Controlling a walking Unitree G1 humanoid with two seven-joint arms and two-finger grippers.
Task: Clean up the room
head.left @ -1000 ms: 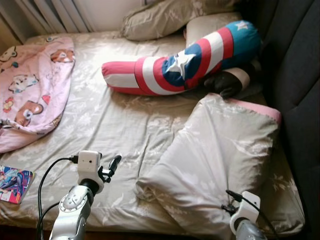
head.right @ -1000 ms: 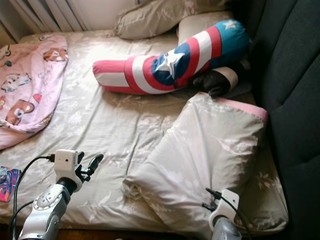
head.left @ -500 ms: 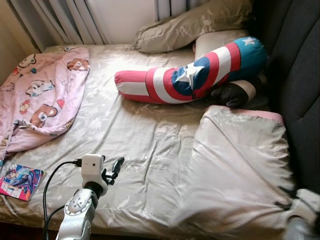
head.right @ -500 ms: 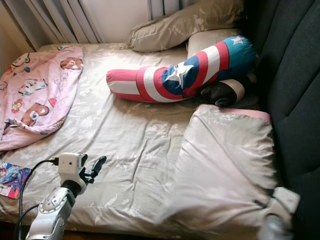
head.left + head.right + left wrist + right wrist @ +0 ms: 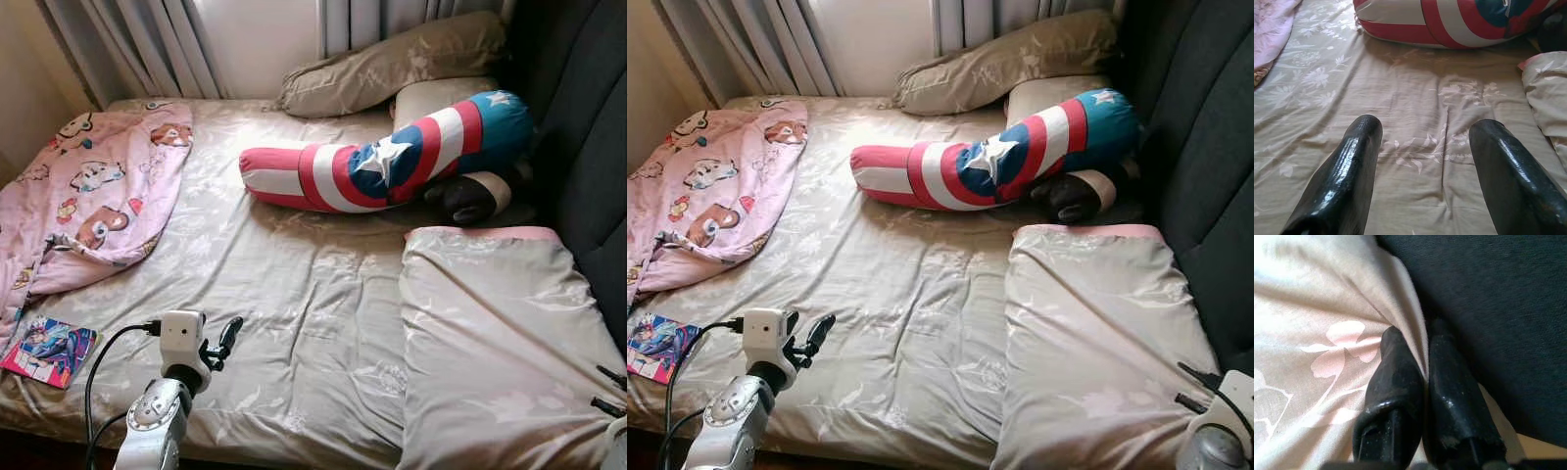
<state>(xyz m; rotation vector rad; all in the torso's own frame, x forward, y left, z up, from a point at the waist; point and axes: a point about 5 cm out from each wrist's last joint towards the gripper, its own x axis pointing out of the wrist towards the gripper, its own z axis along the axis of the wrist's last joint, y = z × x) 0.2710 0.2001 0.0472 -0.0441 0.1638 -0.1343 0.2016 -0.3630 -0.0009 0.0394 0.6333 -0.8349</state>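
Bed with a folded blanket point(image 5: 1097, 343)
A striped star bolster point(image 5: 994, 157) lies across the sheet point(image 5: 892, 294); pink quilt point(image 5: 710, 186) at left.

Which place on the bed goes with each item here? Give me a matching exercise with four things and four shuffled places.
Things:
1. pink cartoon blanket
2. Captain America bolster pillow
3. folded beige floral duvet
4. comic book

Places:
A. near-left edge of the bed
B. right side, beside the dark headboard
C. left side of the bed
D. across the far middle, before the beige pillows

Pairs: 1-C, 2-D, 3-B, 4-A
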